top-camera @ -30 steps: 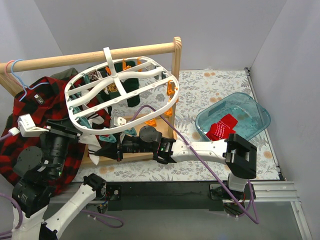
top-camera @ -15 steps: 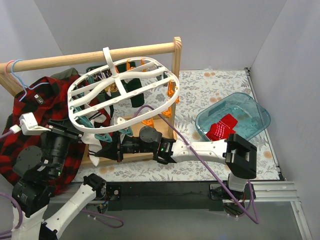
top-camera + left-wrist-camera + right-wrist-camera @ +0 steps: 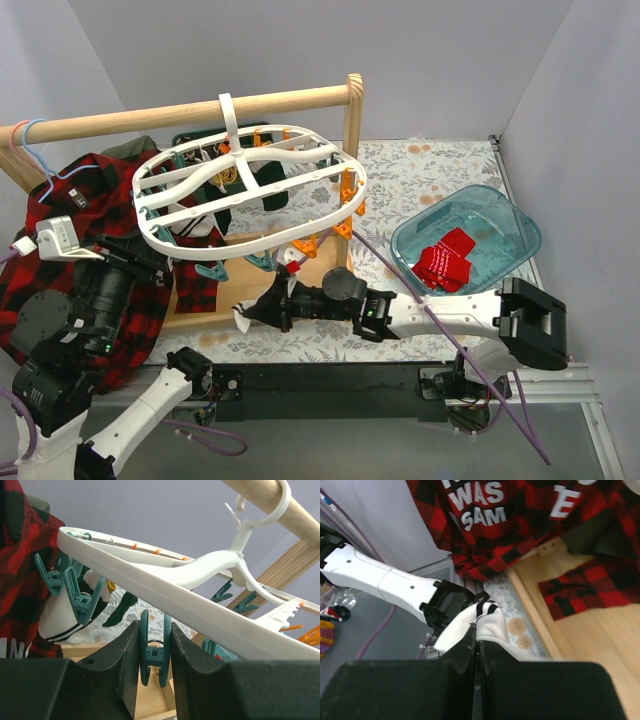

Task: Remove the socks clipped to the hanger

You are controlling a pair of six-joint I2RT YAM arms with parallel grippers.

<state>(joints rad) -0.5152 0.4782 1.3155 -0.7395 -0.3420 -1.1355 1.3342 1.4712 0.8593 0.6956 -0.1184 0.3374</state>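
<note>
The white oval hanger (image 3: 200,245) hangs by its hook from the wooden rail (image 3: 150,117); it also shows in the left wrist view (image 3: 165,587). Dark green socks (image 3: 236,178) hang from its far side. My left gripper (image 3: 172,262) is under the near left rim, shut on a teal clip (image 3: 153,650). A white sock with black stripes (image 3: 62,622) hangs from nearby teal clips. My right gripper (image 3: 268,305) is low in front of the stand, shut on a white black-striped sock (image 3: 487,625), which is free of the hanger (image 3: 243,318).
A red-and-black plaid shirt (image 3: 55,235) hangs at the left on a thin hanger and drapes over the wooden stand base (image 3: 590,645). A teal bin (image 3: 512,215) at the right holds red socks (image 3: 443,258). Orange clips (image 3: 346,185) hang on the hanger's right rim.
My right gripper has pulled back to the right and down with the white sock, away from the hanger. The hanger has swung a little but is still tilted. My left gripper stays at the near left rim.
</note>
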